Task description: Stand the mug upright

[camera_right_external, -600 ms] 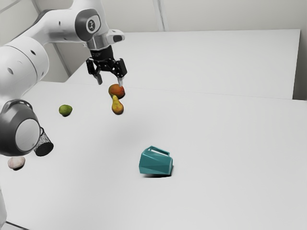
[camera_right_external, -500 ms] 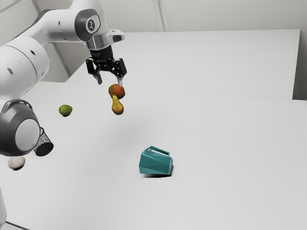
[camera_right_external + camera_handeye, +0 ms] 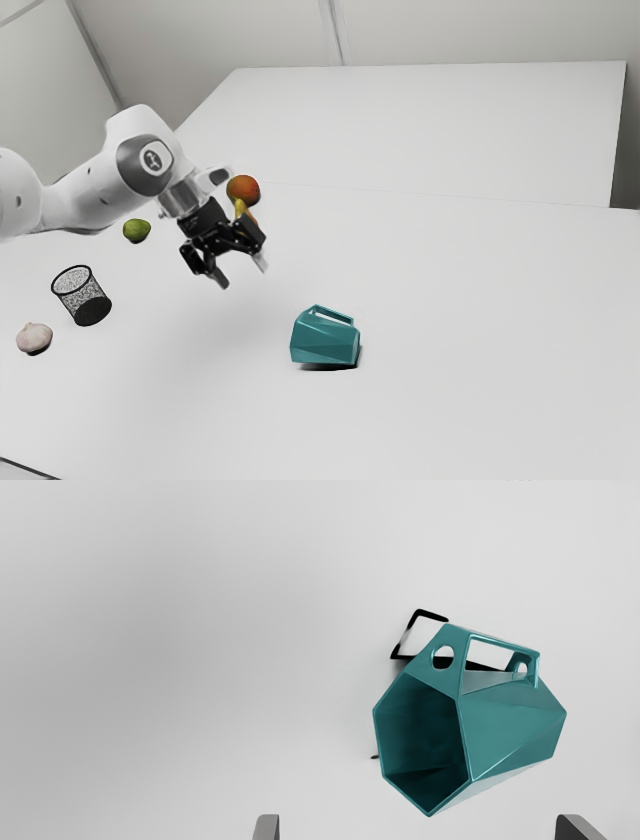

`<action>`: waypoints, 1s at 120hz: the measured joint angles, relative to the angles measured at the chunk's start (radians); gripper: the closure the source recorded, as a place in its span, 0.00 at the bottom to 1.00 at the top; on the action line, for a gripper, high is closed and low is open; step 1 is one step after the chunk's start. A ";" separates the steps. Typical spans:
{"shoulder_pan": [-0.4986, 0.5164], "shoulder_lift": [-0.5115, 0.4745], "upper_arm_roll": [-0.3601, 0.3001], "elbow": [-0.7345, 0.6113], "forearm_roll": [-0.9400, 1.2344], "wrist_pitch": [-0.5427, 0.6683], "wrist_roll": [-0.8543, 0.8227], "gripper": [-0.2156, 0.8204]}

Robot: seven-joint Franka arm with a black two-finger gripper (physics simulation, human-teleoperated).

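Note:
My gripper (image 3: 241, 275) hangs above the table in the exterior view, up and to the left of the teal mug, with its fingers wide apart and nothing between them. The faceted mug (image 3: 325, 338) lies on its side on the table, handle uppermost. In the wrist view the mug (image 3: 505, 725) shows its dark hollow mouth and its handle with a round hole. The gripper (image 3: 417, 827) is open there, its two fingertips well apart at the bottom edge, the mug beyond them and untouched.
On the white table (image 3: 450, 280), toward the exterior view's left, are a black mesh cup (image 3: 82, 295), a garlic bulb (image 3: 34, 337) and a green fruit (image 3: 137, 230). An orange-red fruit (image 3: 243, 188) and a yellow pear (image 3: 240, 208), partly hidden, are behind the hand.
My hand has come down and tilted, moving closer to the mug and now partly covering the pear. The arm has swung off the mesh cup, which was partly hidden before. The mug has not moved.

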 joint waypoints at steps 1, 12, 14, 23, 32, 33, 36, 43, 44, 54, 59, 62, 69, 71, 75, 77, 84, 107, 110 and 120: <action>0.000 -0.002 0.000 -0.010 -0.011 0.008 0.002 0.21; 0.003 -0.007 0.000 -0.098 -0.139 0.092 0.033 0.21; 0.004 -0.005 0.000 -0.108 -0.162 0.106 0.041 0.21; 0.005 0.009 0.000 -0.129 -0.252 0.163 0.076 0.21; -0.001 0.043 -0.001 -0.133 -0.343 0.208 0.119 0.21; -0.003 0.048 -0.001 -0.133 -0.355 0.213 0.125 0.21; -0.014 0.062 -0.001 -0.134 -0.389 0.226 0.142 0.21; -0.054 0.083 -0.001 -0.135 -0.455 0.251 0.181 0.21; -0.059 0.084 -0.001 -0.135 -0.463 0.254 0.187 0.21; -0.090 0.091 -0.003 -0.150 -0.533 0.276 0.240 0.21; -0.093 0.091 -0.003 -0.165 -0.564 0.283 0.266 0.21; -0.093 0.089 -0.004 -0.175 -0.579 0.286 0.281 0.21; -0.090 0.084 -0.004 -0.198 -0.607 0.293 0.313 0.21; -0.090 0.082 -0.004 -0.204 -0.614 0.294 0.322 0.21; -0.088 0.079 -0.005 -0.216 -0.627 0.296 0.339 0.21; -0.088 0.078 -0.005 -0.221 -0.633 0.297 0.348 0.21; -0.088 0.077 -0.005 -0.235 -0.653 0.293 0.376 0.21; -0.106 0.087 -0.008 -0.239 -0.728 0.279 0.465 0.21; -0.109 0.089 -0.009 -0.239 -0.741 0.278 0.477 0.21; -0.118 0.092 -0.011 -0.238 -0.771 0.274 0.514 0.21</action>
